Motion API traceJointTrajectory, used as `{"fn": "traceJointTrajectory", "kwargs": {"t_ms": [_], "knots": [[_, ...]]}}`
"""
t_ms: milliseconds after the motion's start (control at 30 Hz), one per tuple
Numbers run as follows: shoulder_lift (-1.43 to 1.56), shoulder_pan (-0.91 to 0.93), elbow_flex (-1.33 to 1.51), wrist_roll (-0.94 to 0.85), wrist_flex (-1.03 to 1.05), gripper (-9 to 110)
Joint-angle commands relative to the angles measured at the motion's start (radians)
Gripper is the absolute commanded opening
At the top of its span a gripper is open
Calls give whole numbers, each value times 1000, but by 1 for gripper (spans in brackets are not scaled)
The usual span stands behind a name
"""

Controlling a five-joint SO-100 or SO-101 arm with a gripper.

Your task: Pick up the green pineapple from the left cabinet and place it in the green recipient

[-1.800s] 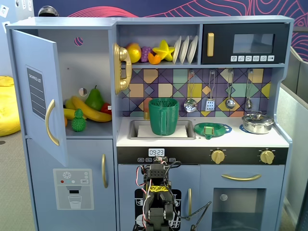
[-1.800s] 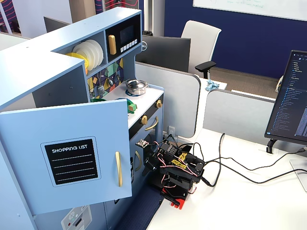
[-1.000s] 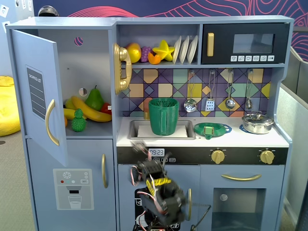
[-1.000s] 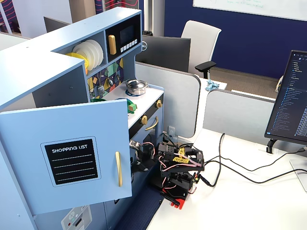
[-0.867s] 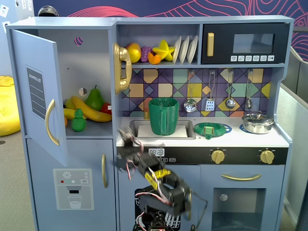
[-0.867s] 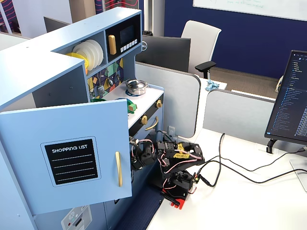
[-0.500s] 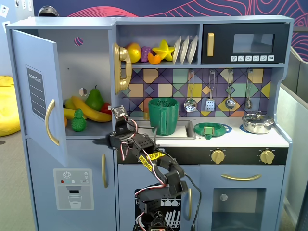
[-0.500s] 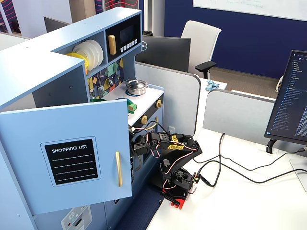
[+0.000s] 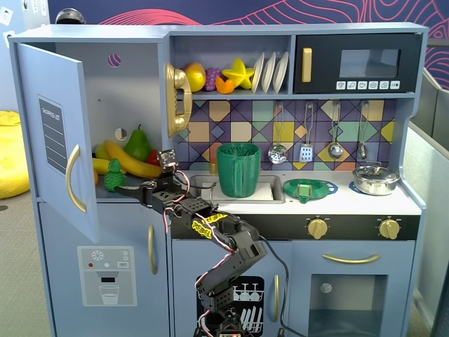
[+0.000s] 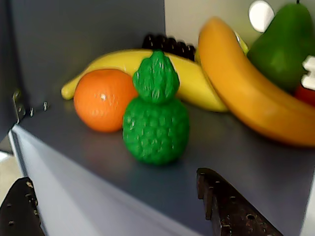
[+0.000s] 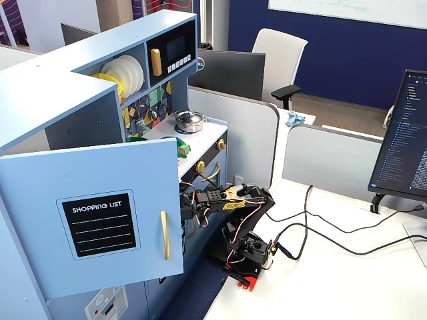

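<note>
**End effector open at the cabinet shelf**

The green pineapple [image 10: 155, 118] stands upright near the front edge of the shelf inside the left cabinet [image 9: 52, 140], touching an orange [image 10: 102, 99], bananas [image 10: 246, 83] behind. The end effector [image 10: 123, 211] sits open just before it, jaws apart, gripping nothing. The green recipient [image 9: 238, 170] stands in the counter [image 9: 365, 203] sink.

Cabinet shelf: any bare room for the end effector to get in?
Bare grey shelf runs along the front edge, right of the bumpy green toy pineapple and before the long yellow-orange banana. Crowded behind: round orange fruit close at the pineapple's left, second banana, smooth green pear.
</note>
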Motion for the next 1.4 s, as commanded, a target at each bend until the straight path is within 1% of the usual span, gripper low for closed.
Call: {"fn": "traceJointTrajectory", "kwargs": {"t_ms": [0,267,567,733,900,1367], "knots": [[-63,2,-58,11,-133,36],[-190,14,-112,23,-202,36],[-350,2,-249,17,-256,36],[-436,12,-321,5,-261,36],[-494,11,-354,-77,-264,34],[-699,34,-600,-83,-232,32]]}}
